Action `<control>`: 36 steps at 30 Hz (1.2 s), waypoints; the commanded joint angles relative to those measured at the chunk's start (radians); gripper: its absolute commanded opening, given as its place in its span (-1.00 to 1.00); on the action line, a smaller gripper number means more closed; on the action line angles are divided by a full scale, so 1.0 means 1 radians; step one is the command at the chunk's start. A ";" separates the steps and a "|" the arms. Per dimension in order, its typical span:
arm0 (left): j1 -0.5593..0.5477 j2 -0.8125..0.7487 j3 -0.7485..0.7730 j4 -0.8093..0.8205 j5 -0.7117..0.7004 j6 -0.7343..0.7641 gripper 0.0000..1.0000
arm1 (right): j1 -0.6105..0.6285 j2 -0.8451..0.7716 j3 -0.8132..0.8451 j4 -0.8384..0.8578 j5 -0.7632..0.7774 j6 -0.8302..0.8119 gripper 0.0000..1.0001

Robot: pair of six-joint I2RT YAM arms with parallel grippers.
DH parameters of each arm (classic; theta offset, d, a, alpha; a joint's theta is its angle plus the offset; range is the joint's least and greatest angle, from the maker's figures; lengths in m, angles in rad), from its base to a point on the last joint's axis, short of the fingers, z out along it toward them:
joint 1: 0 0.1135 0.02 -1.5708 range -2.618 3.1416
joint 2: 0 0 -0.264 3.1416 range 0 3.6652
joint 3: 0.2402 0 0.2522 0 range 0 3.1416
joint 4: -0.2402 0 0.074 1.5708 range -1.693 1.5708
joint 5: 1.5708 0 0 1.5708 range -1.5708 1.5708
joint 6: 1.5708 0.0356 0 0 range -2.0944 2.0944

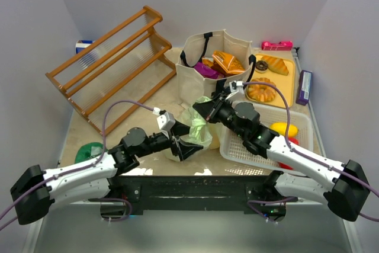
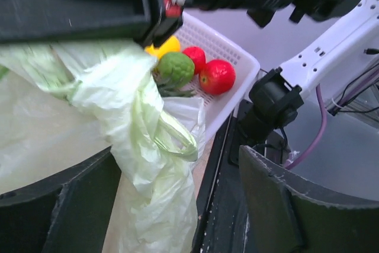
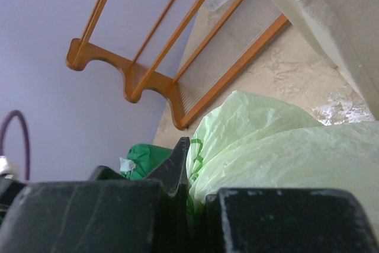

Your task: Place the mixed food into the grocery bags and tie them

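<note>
closest to me, my left pincer (image 1: 186,146) is spread wide. its two fingers stand on each side of the gathered neck of the pale green plastic bag (image 1: 198,125) and do not squeeze it. the bag sits on the tabletop (image 1: 157,90), right in the middle, between my two arms. it looks soft and crumpled.

off to the left, by my left arm, lies a small dark green bundle (image 1: 90,151).

just behind the bag, my right pincer (image 1: 202,109) is closed tight. it pinches the thin plastic at the top of the bag, and the bag hangs down from it.

to the right of the bag, touching it, is a white basket (image 1: 234,146). in it i see toy fruit (image 2: 217,76): two red ones, a bumpy green one and a yellow one.

farther back stands the canvas tote (image 1: 198,81), open at the top. shiny snack packets (image 1: 228,61) in orange and purple poke out of it. to its right is a yellow tray (image 1: 283,90) with breads and a dark donut on it. far left, a wooden rack (image 1: 112,57) leans over.
</note>
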 commanded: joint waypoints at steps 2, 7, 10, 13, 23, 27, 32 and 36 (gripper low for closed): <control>0.043 -0.128 0.155 -0.242 -0.080 0.079 0.77 | -0.009 0.022 0.073 -0.004 -0.047 -0.015 -1.00; 0.125 -0.191 0.209 -0.359 -0.038 0.077 0.84 | -0.009 0.031 0.087 -0.030 -0.067 -0.004 -1.00; 0.151 -0.188 0.244 -0.390 -0.067 0.053 0.85 | -0.009 0.036 0.090 -0.030 -0.080 -0.010 -1.00; 0.158 -0.137 0.286 -0.420 -0.119 0.039 0.76 | -0.010 0.034 0.084 -0.013 -0.103 -0.035 -1.00; 0.272 -0.050 0.240 -0.273 -0.026 -0.071 0.41 | -0.027 0.039 0.023 0.155 -0.232 -0.021 -1.00; 0.319 -0.044 0.206 -0.188 0.017 -0.108 0.34 | -0.035 0.042 0.013 0.175 -0.251 -0.010 -1.00; 0.344 -0.011 0.185 -0.109 0.101 -0.159 0.25 | -0.043 0.040 0.000 0.194 -0.262 0.008 -1.00; 0.349 0.016 0.166 -0.062 0.169 -0.182 0.24 | -0.052 0.043 -0.002 0.197 -0.272 0.019 -1.00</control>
